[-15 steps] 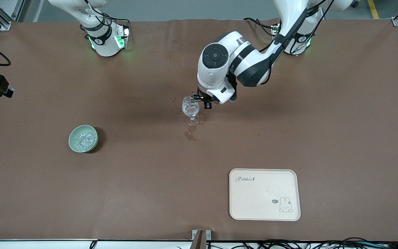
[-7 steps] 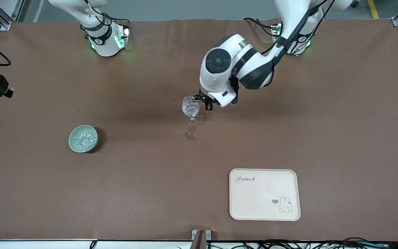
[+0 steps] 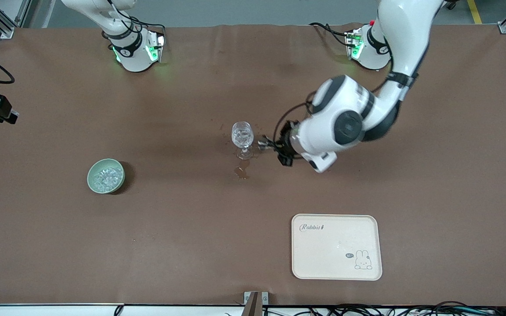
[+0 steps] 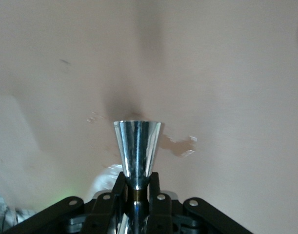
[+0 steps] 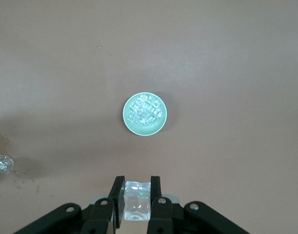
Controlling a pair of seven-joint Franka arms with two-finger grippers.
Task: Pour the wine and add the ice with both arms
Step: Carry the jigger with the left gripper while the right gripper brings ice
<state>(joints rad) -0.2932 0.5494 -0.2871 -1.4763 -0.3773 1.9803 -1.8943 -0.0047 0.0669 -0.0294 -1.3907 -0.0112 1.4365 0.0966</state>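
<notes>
Pale green bowl (image 3: pixel 106 176) full of ice (image 5: pixel 144 111); left gripper (image 3: pixel 267 144) pinching jigger (image 4: pixel 137 151) beside stemmed glass (image 3: pixel 242 135). Only in right wrist view: right gripper (image 5: pixel 135 201) clamped on ice cube (image 5: pixel 136 199).

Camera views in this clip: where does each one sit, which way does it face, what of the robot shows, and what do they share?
Front view: high across the table, facing both bases; the left gripper beside the wine glass.
Left wrist view: on the left wrist, facing the table; its fingers clamp the jigger.
Right wrist view: on the right wrist, high over the bowl; the right gripper holds an ice chunk.
Shared: front and right wrist views show bowl and glass.
</notes>
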